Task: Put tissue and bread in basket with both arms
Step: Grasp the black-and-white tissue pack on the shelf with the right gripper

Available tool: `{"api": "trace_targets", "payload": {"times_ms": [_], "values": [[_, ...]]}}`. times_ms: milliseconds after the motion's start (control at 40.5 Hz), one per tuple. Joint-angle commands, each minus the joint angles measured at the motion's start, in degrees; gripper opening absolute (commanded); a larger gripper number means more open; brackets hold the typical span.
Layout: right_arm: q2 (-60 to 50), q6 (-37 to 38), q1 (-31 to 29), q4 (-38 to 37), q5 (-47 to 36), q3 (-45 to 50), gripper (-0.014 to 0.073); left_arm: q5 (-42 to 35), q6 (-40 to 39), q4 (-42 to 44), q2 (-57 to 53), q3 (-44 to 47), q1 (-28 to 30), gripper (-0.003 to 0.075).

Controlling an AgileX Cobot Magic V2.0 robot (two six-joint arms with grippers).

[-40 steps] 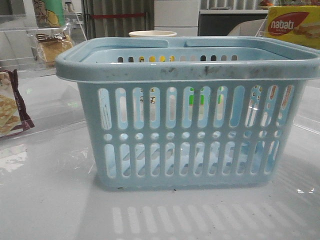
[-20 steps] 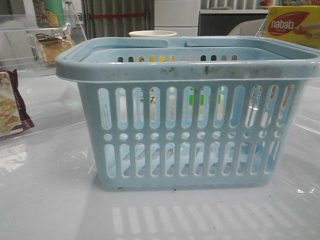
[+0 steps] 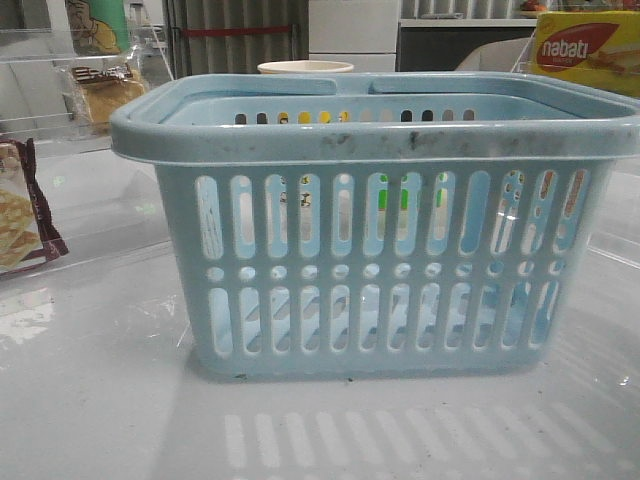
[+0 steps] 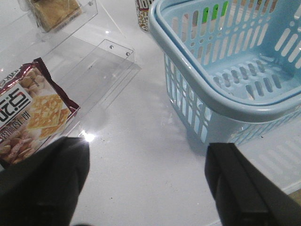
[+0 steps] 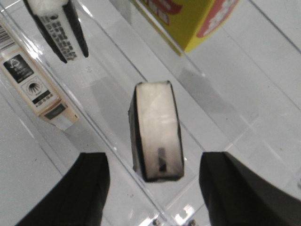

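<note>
The light blue basket [image 3: 375, 230] stands in the middle of the table and looks empty; it also shows in the left wrist view [image 4: 225, 89]. The bread [image 3: 100, 92] lies in a clear acrylic shelf at the far left, and also shows in the left wrist view [image 4: 54, 12]. My left gripper [image 4: 146, 188] is open and empty over bare table, between the cracker packet and the basket. The tissue [image 5: 157, 136], a black-edged pack with a pale greyish face, stands on a clear shelf. My right gripper [image 5: 155, 197] is open just short of it, one finger on each side. Neither gripper shows in the front view.
A maroon-edged cracker packet [image 4: 33, 113] lies left of the basket. A yellow nabati box [image 3: 585, 50] stands at the back right and shows beyond the tissue [image 5: 188, 19]. A second black pack [image 5: 56, 28] and a cream box [image 5: 37, 84] sit nearby. A cup [image 3: 305, 68] stands behind the basket.
Nothing has moved in the front view; only a small bright reflection on the table at the front right has gone.
</note>
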Motion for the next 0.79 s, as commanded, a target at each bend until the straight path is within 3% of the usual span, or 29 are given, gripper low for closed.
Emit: {"api": "trace_targets", "payload": {"times_ms": [0, 74, 222, 321, 766], "values": [[-1.4, -0.1, -0.4, -1.4, -5.4, -2.4, 0.0524, -4.1, 0.1, -0.6, 0.1, -1.6, -0.5, 0.0561], [-0.8, -0.1, -0.4, -1.4, -6.4, -2.4, 0.0477, -4.0, 0.1, -0.6, 0.1, -1.6, -0.5, 0.0561], [-0.4, -0.1, -0.4, -1.4, -6.5, -2.4, 0.0267, -4.0, 0.1, -0.6, 0.1, -1.6, -0.5, 0.0561], [-1.0, -0.1, -0.4, -1.4, -6.4, -2.4, 0.0190, -4.0, 0.1, -0.6, 0.1, -1.6, -0.5, 0.0561], [-17.9, -0.1, 2.1, 2.3, 1.7, -2.4, 0.0171, -4.0, 0.1, -0.6, 0.1, -1.6, -0.5, 0.0561]]}}
